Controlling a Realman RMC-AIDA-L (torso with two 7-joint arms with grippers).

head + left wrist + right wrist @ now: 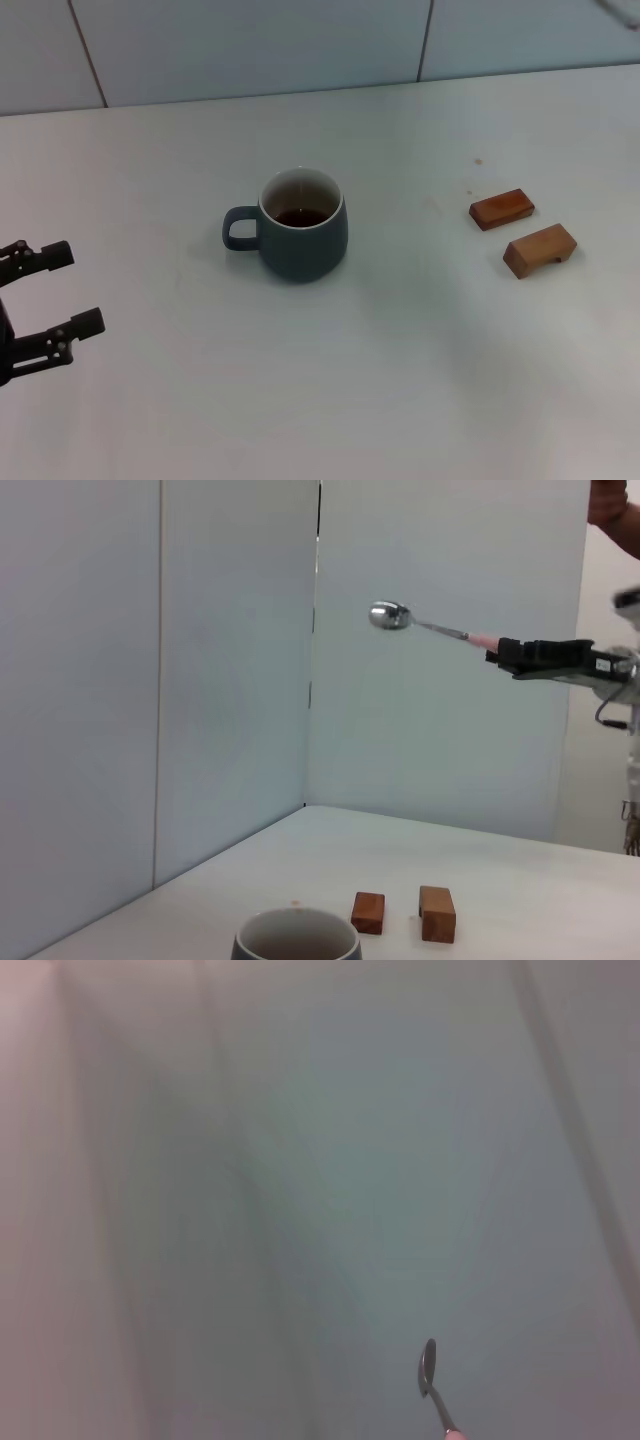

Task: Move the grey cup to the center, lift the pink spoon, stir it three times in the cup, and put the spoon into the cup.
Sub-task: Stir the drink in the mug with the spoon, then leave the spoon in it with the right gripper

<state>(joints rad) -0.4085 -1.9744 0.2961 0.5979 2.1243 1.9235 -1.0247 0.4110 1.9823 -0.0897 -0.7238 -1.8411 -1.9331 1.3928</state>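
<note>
- Left tool (52, 306) sits nearest, low at the counter's (400, 380) left edge, fingers spread wide, holding nothing, idle.
- Grey cup (300, 228) stands mid-counter, handle toward the left tool, dark liquid inside; centring looks done.
- Two wooden blocks (525, 232) lie to its right, close together.
- Right tool (540, 655) is up high, clamped on the pink spoon (425, 624) handle, bowl out front.
- Step: spoon lifted. Next: lower the bowl into the cup, stir.

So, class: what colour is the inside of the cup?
White, above the dark liquid; the cup is slate grey outside. Head view shows it best.
</note>
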